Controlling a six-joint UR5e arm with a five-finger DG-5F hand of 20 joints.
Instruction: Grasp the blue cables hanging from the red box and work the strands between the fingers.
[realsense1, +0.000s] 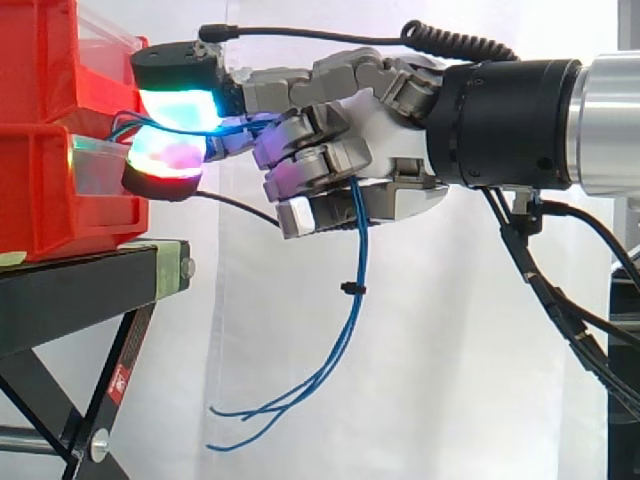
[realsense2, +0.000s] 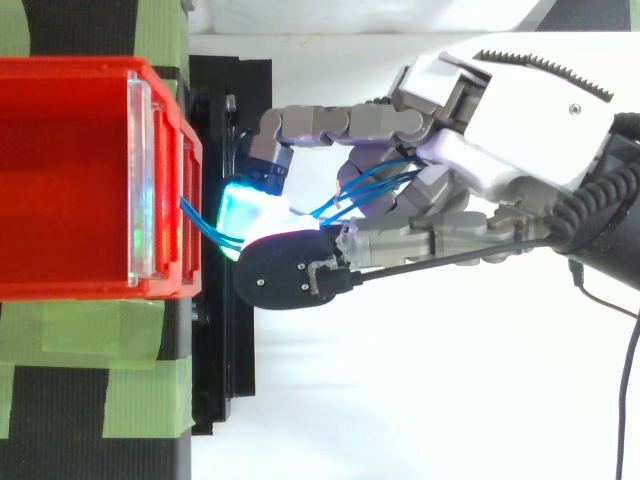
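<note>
Thin blue cables (realsense1: 352, 300) come out of the front of the red box (realsense1: 50, 140) and run into my hand (realsense1: 370, 140). Two glowing fingertips (realsense1: 178, 105) pinch the strands right at the box front, one pad above and one below. From there the strands pass through the curled fingers and hang down below the palm, ending in loose curled tips. In the top view the cables (realsense2: 205, 225) leave the red box (realsense2: 70, 180) and cross under the hand (realsense2: 480, 140), whose fingers are bent around them.
The red bins stand stacked on a black stand (realsense1: 90, 290) with crossed legs. Green tape strips (realsense2: 140, 340) hold the bin to the stand. A white curtain hangs behind.
</note>
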